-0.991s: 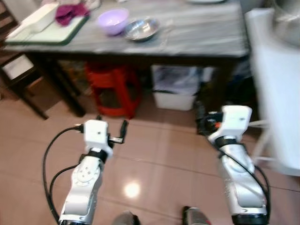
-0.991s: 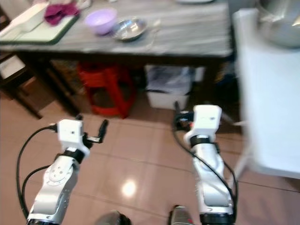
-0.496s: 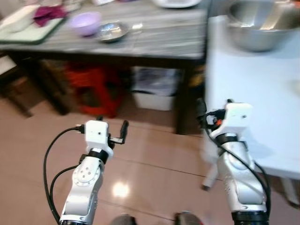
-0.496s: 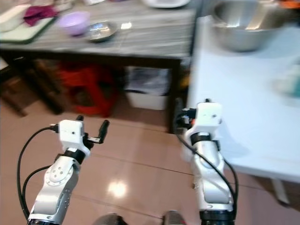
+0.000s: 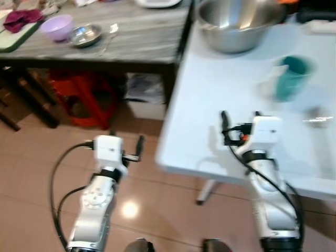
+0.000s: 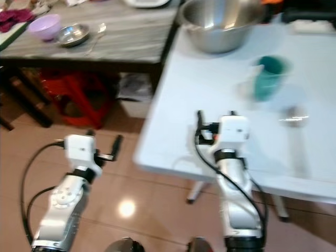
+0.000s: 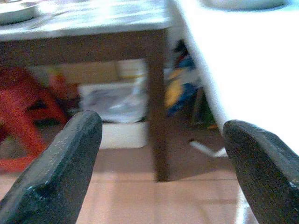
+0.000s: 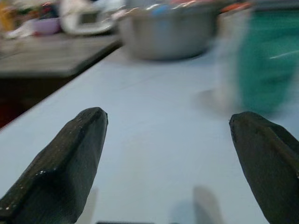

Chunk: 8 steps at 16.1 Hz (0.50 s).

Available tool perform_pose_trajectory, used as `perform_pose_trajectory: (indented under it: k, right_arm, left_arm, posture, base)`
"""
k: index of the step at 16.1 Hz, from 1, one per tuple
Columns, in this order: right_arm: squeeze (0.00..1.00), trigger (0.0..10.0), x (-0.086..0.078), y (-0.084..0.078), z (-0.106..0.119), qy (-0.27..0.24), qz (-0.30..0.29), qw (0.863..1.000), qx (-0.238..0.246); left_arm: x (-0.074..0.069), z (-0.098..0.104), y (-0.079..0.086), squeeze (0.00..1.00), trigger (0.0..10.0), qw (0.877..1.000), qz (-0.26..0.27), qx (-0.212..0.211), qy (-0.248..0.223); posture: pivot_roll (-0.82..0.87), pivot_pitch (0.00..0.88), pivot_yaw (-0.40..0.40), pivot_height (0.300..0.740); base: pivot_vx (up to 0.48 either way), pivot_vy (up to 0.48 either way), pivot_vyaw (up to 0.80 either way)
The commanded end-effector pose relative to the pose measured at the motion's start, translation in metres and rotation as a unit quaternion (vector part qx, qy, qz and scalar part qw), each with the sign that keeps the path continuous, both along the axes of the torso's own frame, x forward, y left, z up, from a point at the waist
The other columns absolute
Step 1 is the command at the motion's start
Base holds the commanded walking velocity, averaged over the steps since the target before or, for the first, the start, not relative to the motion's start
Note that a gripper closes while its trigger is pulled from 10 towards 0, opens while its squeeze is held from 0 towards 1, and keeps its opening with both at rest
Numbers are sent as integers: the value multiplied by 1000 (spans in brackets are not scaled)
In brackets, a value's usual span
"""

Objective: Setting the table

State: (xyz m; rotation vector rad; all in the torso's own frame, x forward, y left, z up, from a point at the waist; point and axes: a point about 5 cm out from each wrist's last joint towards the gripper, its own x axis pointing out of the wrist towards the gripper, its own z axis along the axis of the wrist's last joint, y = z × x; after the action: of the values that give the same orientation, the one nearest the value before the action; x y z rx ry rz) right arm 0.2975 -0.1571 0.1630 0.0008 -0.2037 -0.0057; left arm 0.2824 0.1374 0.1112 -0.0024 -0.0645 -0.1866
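A tiled floor (image 5: 31,157) is seen below two benches set side by side: a grey wood-grain bench (image 5: 142,37) and, to its right, a pale blue bench (image 5: 220,94). On the pale bench a large steel bowl (image 5: 236,23) is kept toward the far edge, and a teal cup (image 5: 290,77) stands nearer the middle, within forward reach. On the grey bench a purple bowl (image 5: 56,25) and a small steel dish (image 5: 85,35) are grouped near the front edge. The right gripper (image 8: 168,154) is held over the near edge of the pale bench, its jaws spread wide and empty, aimed toward the cup, probably for a pickup. The left gripper (image 7: 159,163) is held high over the floor, jaws likewise apart, apparently idle.
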Motion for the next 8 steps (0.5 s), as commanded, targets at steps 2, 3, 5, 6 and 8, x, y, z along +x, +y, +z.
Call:
perform_pose_trajectory:
  k: [2, 3, 5, 6, 8]
  right_arm:
    - [0, 10000, -2, 7, -2, 3, 7, 1000, 8]
    - [0, 10000, -2, 7, -3, 4, 4, 1000, 4]
    - [0, 10000, -2, 6, -4, 6, 0, 1000, 2]
    - [0, 10000, -2, 7, -4, 7, 1, 1000, 3]
    - [0, 10000, -3, 8, -4, 8, 4, 1000, 8]
  left_arm:
    - [-2, -1, 11, 0, 10000, 1000, 11, 11, 4]
    - [-2, -2, 11, 0, 10000, 1000, 9, 13, 4]
    - [0, 0, 11, 0, 10000, 1000, 4, 11, 0]
    - [0, 2, 11, 0, 10000, 1000, -1, 3, -5]
    - [-2, -1, 10, 0, 10000, 1000, -13, 6, 2]
  posture:
    - [-88, 201, 101, 740]
    - [-87, 202, 100, 740]
    - [-86, 205, 102, 740]
    - [-86, 206, 103, 740]
    - [-89, 210, 108, 740]
  base:
    - [0, -435, 0]
    - [0, -431, 0]
    - [0, -193, 0]
    - [0, 0, 0]
    - [0, 0, 0]
